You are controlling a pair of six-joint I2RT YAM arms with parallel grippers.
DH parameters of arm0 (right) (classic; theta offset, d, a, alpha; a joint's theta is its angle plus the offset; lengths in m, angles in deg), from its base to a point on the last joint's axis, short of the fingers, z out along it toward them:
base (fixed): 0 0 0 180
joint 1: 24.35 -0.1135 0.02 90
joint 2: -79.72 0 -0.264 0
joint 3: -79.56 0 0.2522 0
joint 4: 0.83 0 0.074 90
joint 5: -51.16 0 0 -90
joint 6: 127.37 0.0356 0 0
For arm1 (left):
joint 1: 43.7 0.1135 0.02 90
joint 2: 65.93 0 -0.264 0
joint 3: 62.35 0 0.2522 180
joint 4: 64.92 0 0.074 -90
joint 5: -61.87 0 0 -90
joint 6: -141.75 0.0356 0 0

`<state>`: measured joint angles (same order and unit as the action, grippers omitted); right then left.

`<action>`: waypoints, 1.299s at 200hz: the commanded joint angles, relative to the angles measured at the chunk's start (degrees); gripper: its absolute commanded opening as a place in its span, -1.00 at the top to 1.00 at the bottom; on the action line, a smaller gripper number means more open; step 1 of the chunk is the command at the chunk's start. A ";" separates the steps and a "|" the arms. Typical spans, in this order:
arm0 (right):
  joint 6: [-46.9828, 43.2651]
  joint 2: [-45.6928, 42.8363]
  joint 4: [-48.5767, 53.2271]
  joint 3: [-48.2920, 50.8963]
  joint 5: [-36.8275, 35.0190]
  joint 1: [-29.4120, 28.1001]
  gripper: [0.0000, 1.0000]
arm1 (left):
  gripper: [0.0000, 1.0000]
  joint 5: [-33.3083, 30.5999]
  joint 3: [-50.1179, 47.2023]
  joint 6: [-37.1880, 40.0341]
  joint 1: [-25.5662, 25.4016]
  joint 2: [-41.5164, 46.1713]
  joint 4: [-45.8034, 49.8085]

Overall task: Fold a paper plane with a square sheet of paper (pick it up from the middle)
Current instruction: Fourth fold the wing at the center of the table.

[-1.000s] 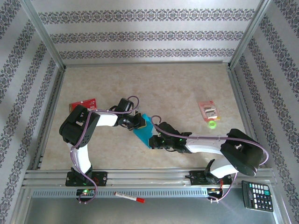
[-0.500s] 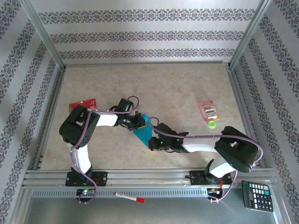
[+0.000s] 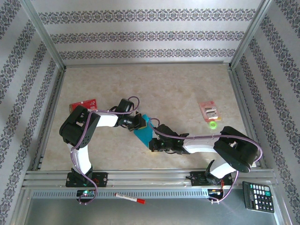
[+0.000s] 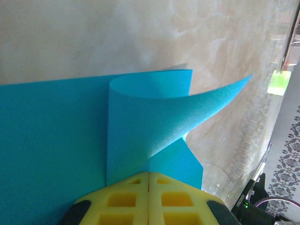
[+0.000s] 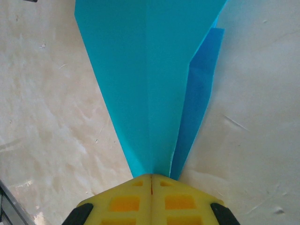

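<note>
Over the last second my right arm has drawn its elbow in toward the middle of the table and its forearm has sunk lower. The right gripper (image 3: pixel 153 143) has crept a little to the left along the near tip of the folded teal-blue paper (image 3: pixel 144 133). The left arm has hardly shifted.

From the top camera, the left arm is bent sharply at the elbow, with its forearm running out to the right. The left gripper (image 3: pixel 140 123) sits on the far end of the paper. The right arm lies low and stretched leftward across the table, its fingers at the paper's near end. The paper spans the gap between the two sets of fingertips. A green ring (image 3: pixel 213 125) lies well off to the right of both.

On the left wrist camera, the left gripper (image 4: pixel 149 176) has its yellow pads (image 4: pixel 123 200) pressed flat together with no gap between them. The paper (image 4: pixel 51 140) runs out from the seam and lies flat to the left of the fingers. A loose flap (image 4: pixel 154 119) curls up just ahead of them, ending in a point off to the right.

On the right wrist camera, the right gripper (image 5: pixel 151 178) is likewise closed tight, pad against pad, pinching the narrow tip of the paper (image 5: pixel 150 70). Ahead of the fingers the paper widens into a creased wedge with a centre fold. A darker under-layer (image 5: pixel 199 89) shows along its right edge, resting on the table.
</note>
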<state>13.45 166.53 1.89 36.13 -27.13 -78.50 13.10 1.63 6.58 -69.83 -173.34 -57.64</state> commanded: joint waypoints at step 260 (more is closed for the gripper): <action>-1.87 -7.84 8.45 -4.08 1.59 -0.10 0.95 | 0.86 -4.76 -0.76 2.37 1.09 -0.99 6.83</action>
<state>13.39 155.97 11.18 35.34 -27.94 -80.05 13.69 1.63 7.00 -69.83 -173.23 -56.52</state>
